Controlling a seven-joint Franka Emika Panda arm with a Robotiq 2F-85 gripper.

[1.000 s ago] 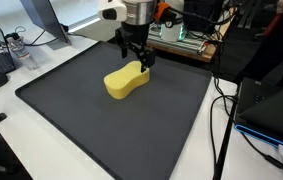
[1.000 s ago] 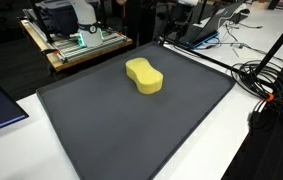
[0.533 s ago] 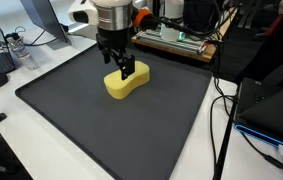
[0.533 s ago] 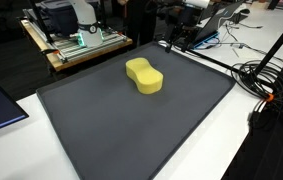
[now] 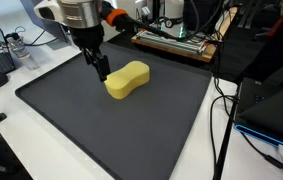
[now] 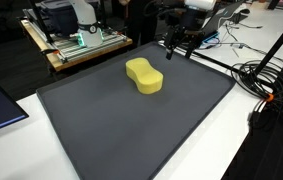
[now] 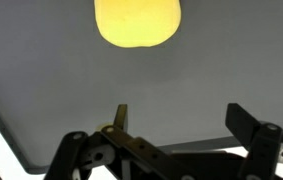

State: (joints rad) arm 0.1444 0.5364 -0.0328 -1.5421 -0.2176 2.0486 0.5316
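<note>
Dark mat (image 5: 91,130) bears a sponge (image 5: 128,80) just right of the gripper (image 5: 101,72), jaws apart and empty; sponge's long axis runs near-left to far-right.

**A robotics lab, by the look of it**

Standing here, the hardware gives the place away. A robot arm hangs its tool (image 5: 101,72) over a dark mat (image 5: 111,125) spread on a white tabletop (image 5: 26,140). Behind it stands a wooden bench (image 6: 71,55) carrying a white robot arm's base glowing green. Tangles of black cables (image 6: 266,80) trail over the tabletop's edge. A monitor (image 5: 43,18) stands at one side and an open laptop (image 6: 213,18) sits near the far corner. It is all rigs, wiring and screens.
</note>
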